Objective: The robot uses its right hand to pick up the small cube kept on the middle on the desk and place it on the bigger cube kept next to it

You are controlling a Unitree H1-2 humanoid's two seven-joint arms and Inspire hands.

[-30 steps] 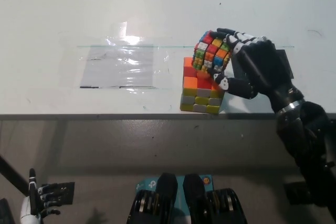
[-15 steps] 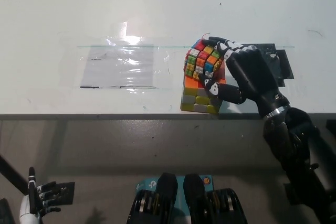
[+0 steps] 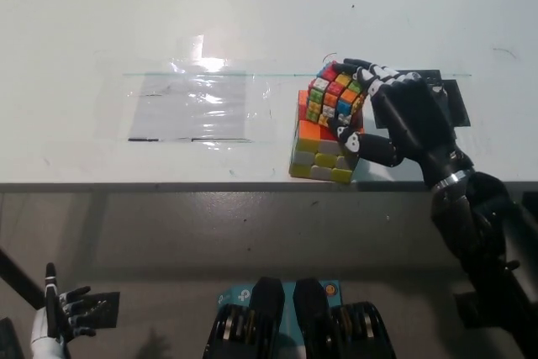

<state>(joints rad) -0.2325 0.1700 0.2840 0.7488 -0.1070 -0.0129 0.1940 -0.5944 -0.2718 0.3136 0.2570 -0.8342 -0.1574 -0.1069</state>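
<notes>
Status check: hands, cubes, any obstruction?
Right hand shut on small cube, atop bigger cube. Left hand idle, lower left. Nothing blocking.

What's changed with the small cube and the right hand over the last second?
The right hand, shut on the small cube, carried it left and down over the bigger cube, then eased back slightly right. The small cube now sits tilted over the bigger cube's top, not let go. The bigger cube kept its spot near the desk edge; the left hand stayed low at the lower left.

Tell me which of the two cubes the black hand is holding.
The small cube, clasped by the right hand, sits atop the bigger cube, which rests on the desk.
</notes>
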